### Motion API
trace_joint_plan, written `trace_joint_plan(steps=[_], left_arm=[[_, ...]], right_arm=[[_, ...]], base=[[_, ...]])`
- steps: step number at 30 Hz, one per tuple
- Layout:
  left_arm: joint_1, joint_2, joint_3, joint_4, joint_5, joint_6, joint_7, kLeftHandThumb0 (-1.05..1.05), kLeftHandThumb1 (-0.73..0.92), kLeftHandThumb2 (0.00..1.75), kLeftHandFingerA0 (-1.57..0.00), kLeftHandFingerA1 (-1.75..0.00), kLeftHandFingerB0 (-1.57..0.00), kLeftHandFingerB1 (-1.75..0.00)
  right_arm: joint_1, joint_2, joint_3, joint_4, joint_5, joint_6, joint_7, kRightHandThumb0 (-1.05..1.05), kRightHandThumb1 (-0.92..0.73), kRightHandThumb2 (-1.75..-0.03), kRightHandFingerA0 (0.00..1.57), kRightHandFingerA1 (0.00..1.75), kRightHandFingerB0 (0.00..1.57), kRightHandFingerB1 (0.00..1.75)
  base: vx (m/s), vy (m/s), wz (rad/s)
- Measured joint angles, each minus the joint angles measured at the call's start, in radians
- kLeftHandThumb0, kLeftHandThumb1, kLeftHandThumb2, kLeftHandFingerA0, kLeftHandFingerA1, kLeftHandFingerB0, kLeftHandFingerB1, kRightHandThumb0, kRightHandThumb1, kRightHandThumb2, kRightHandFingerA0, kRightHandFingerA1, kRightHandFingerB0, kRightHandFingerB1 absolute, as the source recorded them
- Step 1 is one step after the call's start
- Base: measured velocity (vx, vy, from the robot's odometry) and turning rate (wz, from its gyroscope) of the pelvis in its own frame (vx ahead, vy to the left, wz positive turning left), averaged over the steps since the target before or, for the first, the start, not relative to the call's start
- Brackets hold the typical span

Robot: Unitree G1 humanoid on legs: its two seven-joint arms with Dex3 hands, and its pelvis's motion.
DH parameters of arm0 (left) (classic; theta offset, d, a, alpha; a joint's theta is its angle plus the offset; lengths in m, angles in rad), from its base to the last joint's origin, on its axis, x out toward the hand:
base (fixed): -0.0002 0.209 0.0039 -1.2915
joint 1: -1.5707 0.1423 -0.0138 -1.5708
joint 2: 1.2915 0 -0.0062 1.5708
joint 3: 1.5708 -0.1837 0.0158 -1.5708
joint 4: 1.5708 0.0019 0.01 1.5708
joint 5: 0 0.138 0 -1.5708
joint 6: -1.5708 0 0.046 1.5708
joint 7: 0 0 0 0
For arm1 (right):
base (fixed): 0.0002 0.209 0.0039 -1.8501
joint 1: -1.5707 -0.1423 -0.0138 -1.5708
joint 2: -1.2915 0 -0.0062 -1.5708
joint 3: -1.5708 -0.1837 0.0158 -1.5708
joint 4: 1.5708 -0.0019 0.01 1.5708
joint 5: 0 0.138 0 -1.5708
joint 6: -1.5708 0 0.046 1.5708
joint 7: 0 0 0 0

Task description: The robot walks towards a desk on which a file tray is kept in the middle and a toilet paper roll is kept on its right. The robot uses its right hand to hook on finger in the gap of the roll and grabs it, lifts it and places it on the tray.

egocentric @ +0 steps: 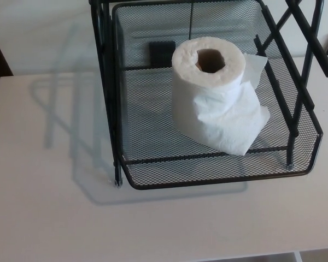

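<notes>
Roll (192,103), one, in one tray (208,171)

The left hand is not in view; the right hand is not in view; no forearm, casing, cable, screw or marking of the robot shows anywhere in the head view; its colours and shapes cannot be told from here, and of the fingers nothing can be said.
</notes>
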Motion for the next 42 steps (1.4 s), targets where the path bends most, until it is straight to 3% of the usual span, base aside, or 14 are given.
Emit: trace_joint_plan(steps=[1,2,5,14,19,20,22,23,24,37,38,40,41,42], left_arm=[[-0.001,0.0,0.002,0.004,0.0,0.0,0.0,-0.8,0.89,1.21,-0.07,-0.39,-0.03,-0.16],[-0.002,0.0,0.003,0.007,0.0,0.0,0.0,-0.85,0.92,1.21,-0.08,-0.35,-0.03,-0.12],[0.0,0.0,0.005,0.006,-0.001,0.0,0.0,-0.84,0.91,1.2,-0.09,-0.36,-0.04,-0.13],[0.017,-0.013,0.015,-0.038,-0.004,0.0,0.008,-0.85,0.92,1.22,-0.08,-0.32,0.0,-0.11],[0.01,-0.012,0.008,-0.012,-0.002,0.0,0.009,-0.85,0.92,1.23,-0.06,-0.45,-0.01,-0.13],[0.006,-0.01,0.0,-0.001,0.001,0.0,0.009,-0.83,0.92,0.86,-0.16,-0.41,0.0,-0.16],[0.005,-0.01,-0.008,-0.006,0.003,0.008,0.01,-0.78,0.84,1.19,-0.31,-0.73,0.0,-0.19],[0.005,-0.009,-0.011,-0.016,0.003,0.017,0.01,-0.83,0.92,0.83,-0.33,-0.94,0.0,-0.17],[0.006,-0.008,-0.013,-0.026,0.003,0.027,0.01,-0.76,0.84,1.19,-0.25,-0.7,0.0,-0.2],[-0.038,0.034,-0.085,0.057,0.008,0.055,-0.03,-0.76,0.82,1.19,0.0,-0.23,-0.06,-0.26],[-0.038,0.046,-0.103,0.057,0.01,0.061,-0.043,-0.84,0.92,0.76,-0.12,-0.93,-0.12,-0.46],[-0.041,0.057,-0.113,0.059,0.011,0.065,-0.052,-0.83,0.92,0.79,-0.12,-0.77,-0.08,-0.29],[-0.044,0.06,-0.117,0.063,0.011,0.067,-0.056,-0.86,0.92,1.23,0.0,-0.09,-0.07,-0.15],[-0.048,0.063,-0.125,0.07,0.012,0.068,-0.063,-0.86,0.83,1.08,-0.11,-0.83,-0.08,-0.29]], right_arm=[[0.001,0.0,-0.002,-0.002,0.012,0.0,-0.004,-0.59,-0.65,-0.61,0.03,0.33,0.17,0.35],[0.002,0.0,-0.003,-0.005,0.028,0.0,-0.007,-0.36,-0.45,-1.01,0.02,0.53,0.0,0.49],[0.01,0.0,0.024,-0.007,0.051,-0.002,-0.013,-0.61,-0.69,-0.61,0.05,0.43,0.15,0.3],[0.016,-0.002,0.034,-0.012,0.145,-0.001,-0.014,-0.35,-0.53,-1.05,0.0,0.52,0.0,0.5],[0.028,-0.002,0.09,-0.024,0.16,-0.003,-0.023,-0.62,-0.66,-0.61,0.07,0.36,0.14,0.3],[0.028,-0.002,0.103,-0.02,0.162,-0.003,-0.028,-0.72,-0.59,-0.93,0.17,0.51,0.06,0.39],[0.031,-0.003,0.163,-0.016,0.147,-0.007,-0.037,-0.74,-0.62,-0.94,0.17,0.5,0.06,0.37],[0.035,-0.004,0.21,-0.014,0.134,-0.012,-0.044,-0.37,-0.48,-1.04,0.01,0.5,0.0,0.5],[0.039,-0.004,0.241,-0.011,0.127,-0.021,-0.049,-0.63,-0.72,-0.68,0.11,0.4,0.08,0.2],[0.092,-0.008,0.501,0.015,0.049,-0.117,-0.069,-0.64,-0.72,-0.61,0.23,0.38,0.2,0.29],[0.094,-0.009,0.523,0.016,0.038,-0.129,-0.074,-0.73,-0.85,-0.66,0.43,0.46,0.19,0.31],[0.097,-0.015,0.579,0.017,0.011,-0.143,-0.09,-0.78,-0.65,-0.97,0.34,0.53,0.17,0.43],[0.098,-0.017,0.608,0.018,-0.003,-0.148,-0.098,-0.75,-0.82,-0.65,0.5,0.45,0.18,0.3],[0.098,-0.022,0.643,0.024,-0.02,-0.157,-0.105,-0.7,-0.87,-0.67,0.35,0.44,0.11,0.27]], base=[[0.0,0.0,0.0],[0.0,0.0,0.0],[0.0,0.0,0.0],[0.0,0.0,0.0],[0.0,0.0,0.0],[0.0,0.0,0.0],[0.0,0.0,0.0],[0.0,0.0,0.0],[0.0,0.0,0.0],[0.0,0.0,0.0],[0.0,0.0,0.0],[0.0,0.0,0.0],[0.0,0.0,0.0],[0.0,0.0,0.0]])
